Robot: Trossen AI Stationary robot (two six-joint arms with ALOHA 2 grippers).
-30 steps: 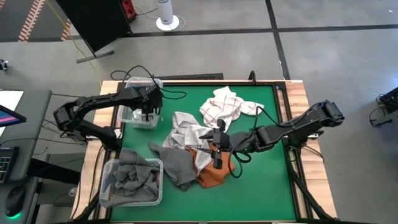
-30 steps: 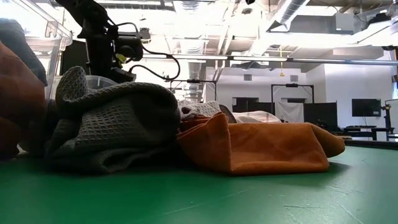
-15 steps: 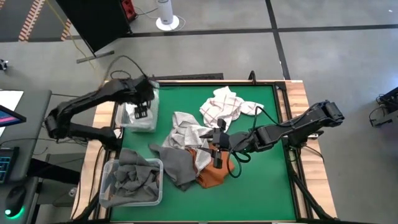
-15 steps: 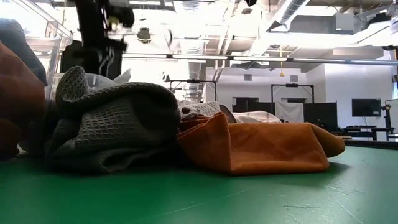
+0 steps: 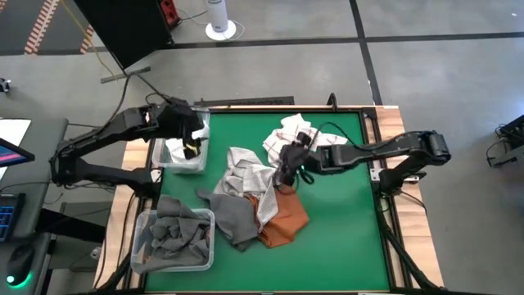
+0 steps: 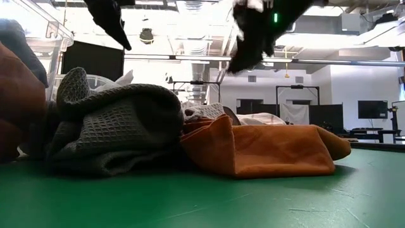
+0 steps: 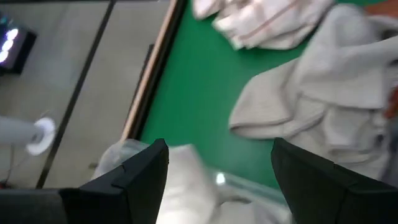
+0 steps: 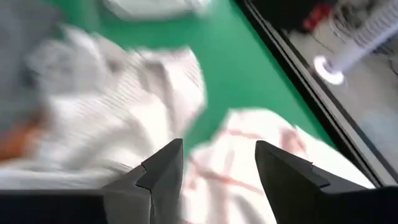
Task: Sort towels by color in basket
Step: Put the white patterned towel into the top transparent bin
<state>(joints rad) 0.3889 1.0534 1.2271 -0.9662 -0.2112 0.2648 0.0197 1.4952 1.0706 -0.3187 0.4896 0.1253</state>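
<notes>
The left gripper (image 5: 193,146) hangs with its fingers (image 7: 140,171) spread wide and nothing between them, over the clear bin (image 5: 196,163) at the table's (image 5: 344,246) far left corner; a pale cloth (image 5: 174,150) lies in that bin. The right gripper (image 5: 288,170) also has its fingers (image 8: 158,168) parted and bare, above the middle of the table, between the checked towel and the pile.

The checked towel (image 5: 295,137) is white with thin lines, crumpled near the far edge. Just nearer lies a plain light grey towel (image 5: 246,174), rumpled and overlapping a dark grey waffle-weave towel (image 5: 232,215) and a rust-orange one (image 5: 284,223), folded flat toward the near edge. More grey towels (image 5: 172,233) fill a second clear bin (image 5: 206,246) at the near left corner. The right wrist view is blurred, so the checked lines may be reddish.
</notes>
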